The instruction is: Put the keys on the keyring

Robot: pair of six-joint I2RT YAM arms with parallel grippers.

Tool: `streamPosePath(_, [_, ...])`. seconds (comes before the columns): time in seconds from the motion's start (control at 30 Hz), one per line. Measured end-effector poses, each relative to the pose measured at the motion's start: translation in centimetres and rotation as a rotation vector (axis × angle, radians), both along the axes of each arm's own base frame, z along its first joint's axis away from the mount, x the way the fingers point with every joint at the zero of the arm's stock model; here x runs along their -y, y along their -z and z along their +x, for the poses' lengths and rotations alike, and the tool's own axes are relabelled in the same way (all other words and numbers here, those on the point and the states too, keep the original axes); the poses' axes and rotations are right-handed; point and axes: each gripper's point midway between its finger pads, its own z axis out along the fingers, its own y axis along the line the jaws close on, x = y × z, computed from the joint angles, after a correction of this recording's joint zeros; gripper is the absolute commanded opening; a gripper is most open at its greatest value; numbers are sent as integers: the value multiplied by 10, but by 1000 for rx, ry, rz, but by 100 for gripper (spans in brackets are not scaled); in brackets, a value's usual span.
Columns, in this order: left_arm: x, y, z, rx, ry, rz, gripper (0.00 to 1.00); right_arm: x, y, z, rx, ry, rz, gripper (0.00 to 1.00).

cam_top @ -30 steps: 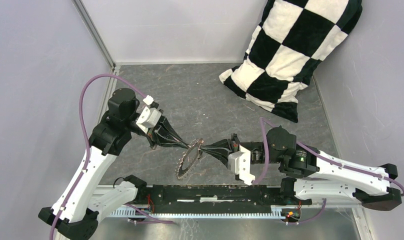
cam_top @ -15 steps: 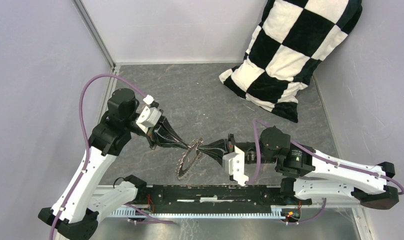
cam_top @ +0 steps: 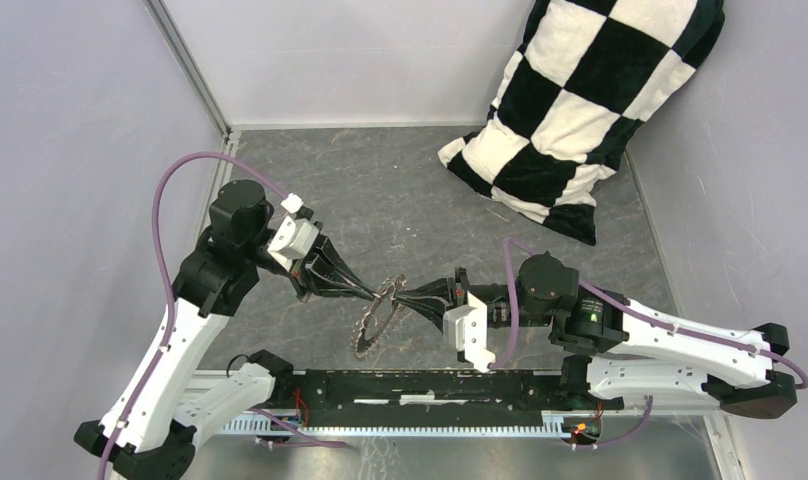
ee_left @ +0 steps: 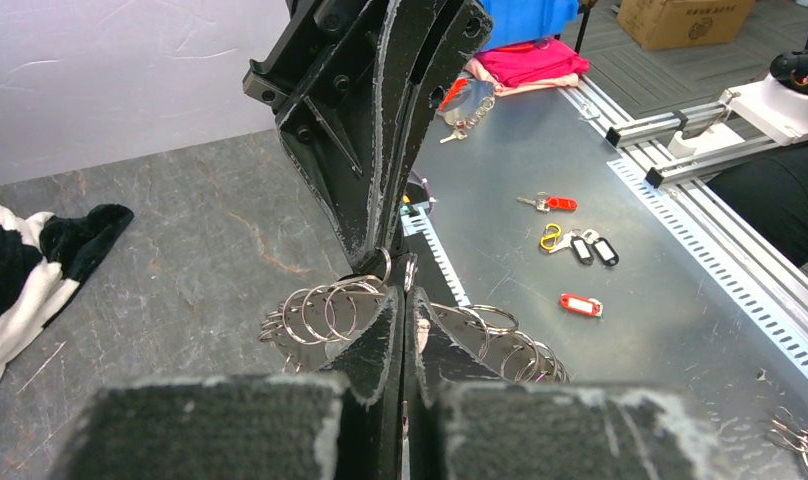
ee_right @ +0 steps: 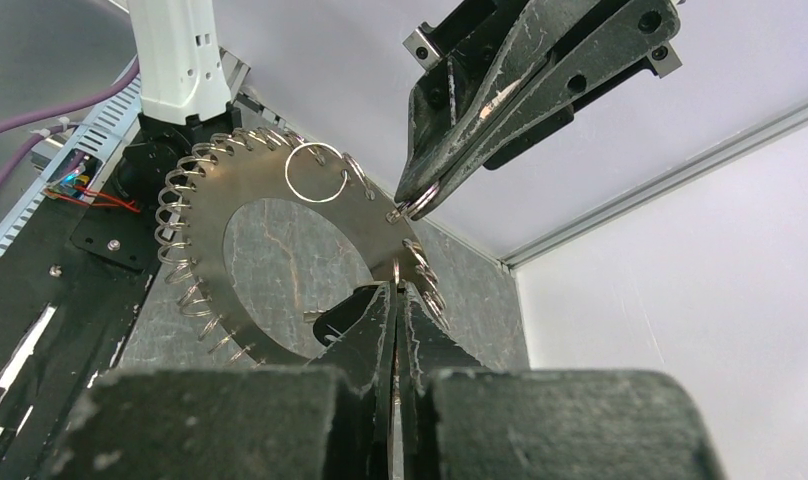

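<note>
- The keyring [ee_right: 270, 180] is up off the grey tabletop, standing on edge between the two arms. Seen close, it is a flat metal plate with a hollow centre and small split rings [ee_left: 325, 310] threaded all round its rim.
- The right gripper [ee_right: 395, 290] has its jaws pinched shut on a small split ring at the plate's rim, and the hollow centre lies just beyond its tips.
- The left gripper [ee_right: 415, 205] comes in from the opposite side. Its jaws are pinched shut on one small split ring at the plate's edge, close above the right gripper's tips.
- A black-headed key shows at the right gripper's tips, against the plate's hollow centre.
- The other keys [ee_left: 592, 250] look to be the two small black-headed pieces lying on the metal shelf [ee_left: 660, 330], well apart from both grippers and off to the side of the left fingertips. They are too small to make out for certain.
- A red-tagged key [ee_left: 553, 203] and a red tag [ee_left: 580, 304] lie near them.
- Judgement: the task is under way, with one key already at the keyring. The ring is secured and each gripper pinches a split ring, but fetching the other keys and threading them on is left to do.
</note>
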Motion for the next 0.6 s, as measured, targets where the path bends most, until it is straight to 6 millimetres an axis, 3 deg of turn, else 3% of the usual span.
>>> streamPosePath(0.6, [-2,-2,-1,25,-30,-5,2,-1,-5,-2,-14,-5,23,0])
